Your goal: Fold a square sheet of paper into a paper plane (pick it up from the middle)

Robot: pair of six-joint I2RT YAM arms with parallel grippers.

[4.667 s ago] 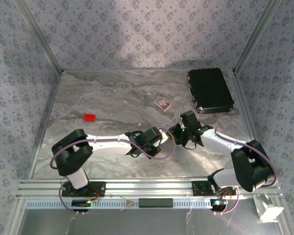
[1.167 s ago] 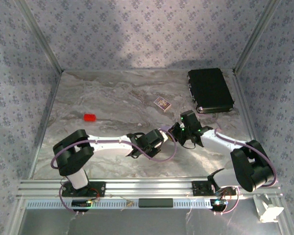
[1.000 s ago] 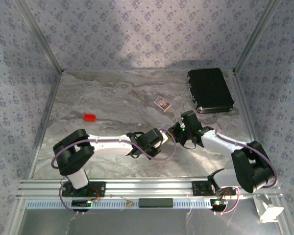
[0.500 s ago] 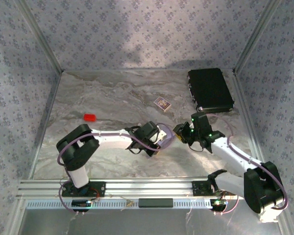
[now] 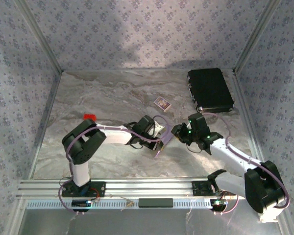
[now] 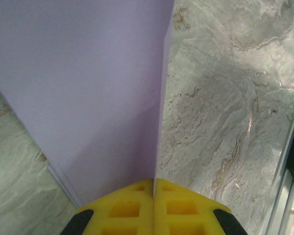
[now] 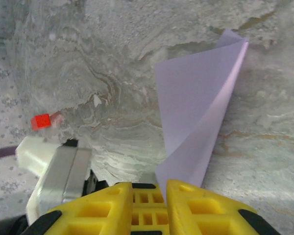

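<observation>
The square sheet of paper (image 5: 161,142) is pale lilac and hangs folded over on itself above the middle of the marble table (image 5: 98,98). My left gripper (image 5: 158,133) is shut on it. In the left wrist view the sheet (image 6: 88,88) rises from between the closed yellow pads of that gripper (image 6: 154,182). My right gripper (image 5: 178,131) faces it from the right. In the right wrist view the jaws of that gripper (image 7: 162,188) stand apart, with the lower corner of the sheet (image 7: 196,107) in the gap against the right finger (image 7: 196,205). A paper plane is out of view.
A small patterned card (image 5: 161,103) lies behind the grippers. A black case (image 5: 210,90) sits at the back right. A small red block (image 5: 90,116) lies at the left by my left arm's elbow. Patterned walls enclose the table.
My left arm has drawn its elbow up and carried the sheet slightly sideways. My right arm has stretched out and followed it; its jaws have shifted slightly.
</observation>
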